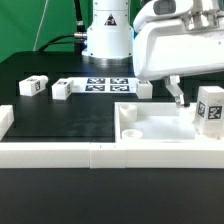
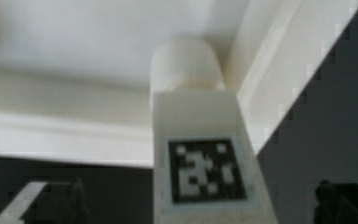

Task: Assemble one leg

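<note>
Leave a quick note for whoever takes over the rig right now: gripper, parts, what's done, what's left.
Gripper: open, holding nothing, above the panel.
One leg stands upright at the panel's corner on the exterior view's right; the wrist view cannot confirm it is fully seated.
Three loose legs lie on the table.
Marker board sits behind.
Left: check the standing leg's seating.

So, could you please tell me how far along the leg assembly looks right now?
Done: one leg stands upright at a corner of the large white panel. In hand: nothing; the gripper is open around that leg. Left: I can't tell whether it is fully seated; three other legs lie loose on the table.
</note>
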You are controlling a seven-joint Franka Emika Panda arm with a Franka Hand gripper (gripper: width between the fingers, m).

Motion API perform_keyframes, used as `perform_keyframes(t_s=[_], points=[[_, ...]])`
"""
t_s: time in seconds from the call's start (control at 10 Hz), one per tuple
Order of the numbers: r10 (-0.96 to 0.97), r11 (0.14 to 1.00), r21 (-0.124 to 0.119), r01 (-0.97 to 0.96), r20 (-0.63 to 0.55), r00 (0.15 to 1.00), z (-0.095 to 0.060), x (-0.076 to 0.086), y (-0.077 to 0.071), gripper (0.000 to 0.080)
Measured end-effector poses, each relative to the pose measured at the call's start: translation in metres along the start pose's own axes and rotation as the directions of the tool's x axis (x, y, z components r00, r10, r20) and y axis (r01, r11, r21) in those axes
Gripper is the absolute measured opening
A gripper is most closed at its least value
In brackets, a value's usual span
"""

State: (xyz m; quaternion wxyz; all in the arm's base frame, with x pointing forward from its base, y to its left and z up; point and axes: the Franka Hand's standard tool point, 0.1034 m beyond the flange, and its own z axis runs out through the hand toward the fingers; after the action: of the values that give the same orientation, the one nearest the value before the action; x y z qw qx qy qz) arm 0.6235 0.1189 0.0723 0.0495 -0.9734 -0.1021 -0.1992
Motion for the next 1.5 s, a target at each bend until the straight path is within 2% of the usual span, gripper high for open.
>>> perform_keyframes(t_s=[0.2, 0.5, 0.7, 0.9, 1.0, 1.1, 1.5], points=[[0.004, 1.0, 0.02, -0.007, 0.18, 0.984, -0.0009, 0.007, 0.0024, 0.0648], [-0.005, 0.998, 0.064, -0.026, 0.439, 0.899, -0.0066, 0.0, -0.0048, 0.0648], [-0.007, 0.997, 0.07, -0.027, 0.45, 0.893, -0.0038, 0.0069, -0.005, 0.0648], [-0.007, 0.997, 0.07, -0.027, 0.451, 0.893, -0.0033, 0.0062, -0.005, 0.0397], [-0.007, 0.998, 0.064, -0.024, 0.45, 0.893, -0.0036, 0.0065, -0.0014, 0.0397], [-0.003, 0.998, 0.061, -0.027, 0.45, 0.893, -0.0035, 0.0061, 0.0014, 0.0298], [0.038, 0.997, 0.043, -0.065, 0.452, 0.891, -0.0034, 0.0059, 0.003, 0.0295]])
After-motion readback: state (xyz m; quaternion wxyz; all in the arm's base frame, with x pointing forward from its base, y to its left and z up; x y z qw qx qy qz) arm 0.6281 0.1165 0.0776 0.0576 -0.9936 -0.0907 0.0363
